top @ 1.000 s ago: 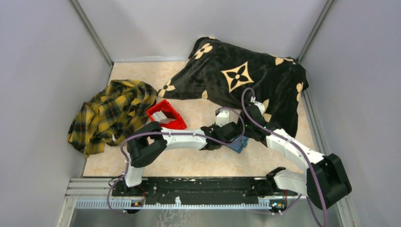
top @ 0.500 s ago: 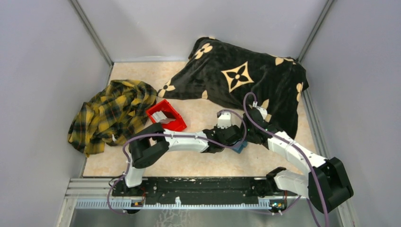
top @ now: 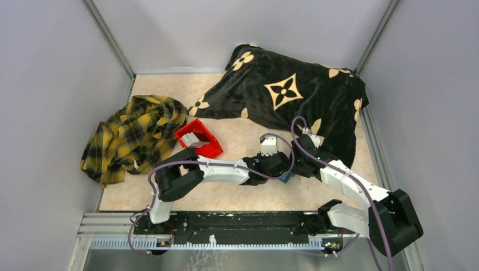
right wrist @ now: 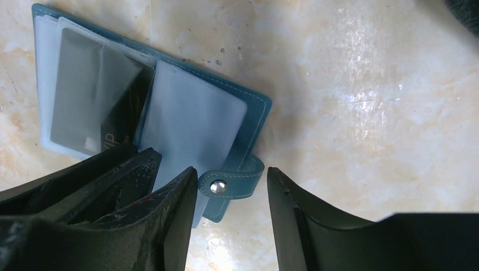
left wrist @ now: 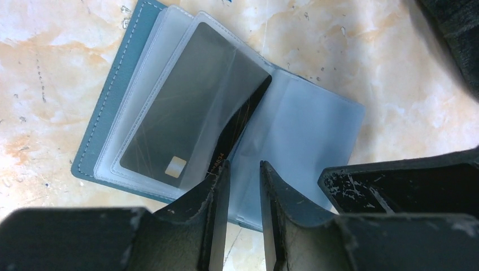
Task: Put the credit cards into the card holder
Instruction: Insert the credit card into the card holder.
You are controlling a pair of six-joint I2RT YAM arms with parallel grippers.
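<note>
Lying open on the marbled surface (top: 237, 195), the card holder (top: 287, 176) is found just right of the centre of the top view, where the two arms meet over it; only a teal sliver of it is shown there.

In the left wrist view the card holder (left wrist: 308, 127) is spread across the middle of the frame. Its teal cover is edged with pale stitching at the upper left, and its clear plastic sleeves (left wrist: 164, 34) are fanned over it. A dark grey card (left wrist: 186, 107) with a small pale chip is seen lodged in one sleeve, its dark lower edge reaching down to the tip of one finger. The left jaws are set a little apart at the bottom centre of that frame. Between their fingers (left wrist: 213, 197) only the pale sleeve is seen, and nothing is pinched. Whether the card edge is touched by the fingertip cannot be told.

In the right wrist view the holder is placed at the upper left, and its closing strap (right wrist: 240, 179), fitted with a metal stud (right wrist: 217, 186), is pointed toward the lower centre. The right jaws are spread wide to either side of the strap: one finger (right wrist: 178, 212) is just beside the stud end, and almost no gap is left to the other. The strap is not gripped.

Left of centre in the top view a red bin (top: 210, 148) with pale flat pieces inside is seen. A plaid cloth (top: 133, 135) is bunched at the left, and a black blanket (top: 316, 96) with tan flowers is draped at the upper right.
</note>
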